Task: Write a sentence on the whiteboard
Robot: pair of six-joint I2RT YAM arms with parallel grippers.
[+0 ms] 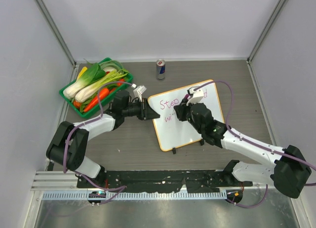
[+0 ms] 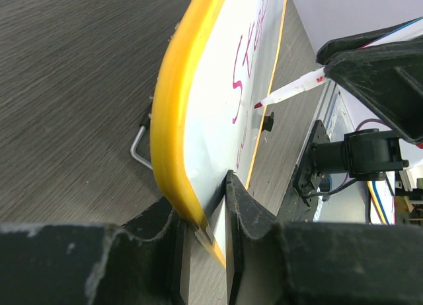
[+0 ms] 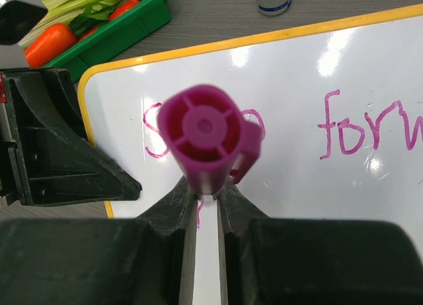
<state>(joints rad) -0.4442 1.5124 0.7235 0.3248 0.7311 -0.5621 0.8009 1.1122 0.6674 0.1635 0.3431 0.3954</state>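
Observation:
The whiteboard (image 1: 183, 132) lies tilted in the middle of the table, with an orange-yellow rim. My left gripper (image 1: 149, 111) is shut on its left edge; in the left wrist view the jaws pinch the whiteboard's rim (image 2: 173, 120). My right gripper (image 1: 184, 109) is shut on a magenta marker (image 3: 205, 136) held upright over the board. The marker (image 2: 294, 88) has its tip just above the white surface. The sentence (image 1: 170, 103) shows in pink as "Step forw" (image 3: 357, 130), with a second line begun below, partly hidden by my right gripper.
A green basket (image 1: 119, 68) of vegetables stands at the back left, close behind my left arm. A drink can (image 1: 160, 69) stands beyond the board. Two black clips (image 1: 175, 150) sit on the board's near edge. Grey walls enclose the table.

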